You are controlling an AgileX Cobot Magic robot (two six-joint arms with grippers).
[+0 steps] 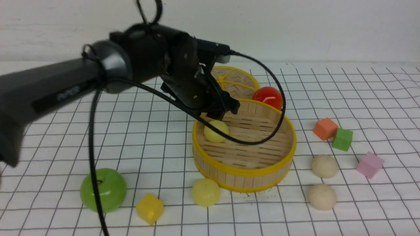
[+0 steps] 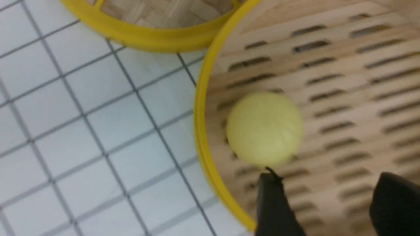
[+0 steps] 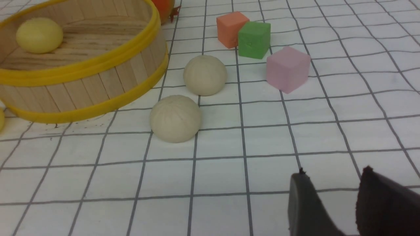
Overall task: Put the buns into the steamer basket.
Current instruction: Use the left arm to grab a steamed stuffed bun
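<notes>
Raise left gripper [image 2: 326, 177] straight up, jaws spread and empty, clear of smooth pale yellow dome-shaped bun [image 2: 264, 129] resting free on slatted floor of round bamboo steamer basket [image 2: 200, 131], just inside yellow rim. Avoid brushing bun or rim. Remaining outside: second pale yellow bun [image 1: 205, 192] just beside front wall; farther beige-white bun [image 1: 324, 166] and nearer beige-white bun [image 1: 322, 196] right of basket, facing right gripper [image 3: 334, 173], jaws apart, empty.

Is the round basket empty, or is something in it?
Not empty: the basket holds one yellow bun, resting on its slatted floor near the rim.
</notes>
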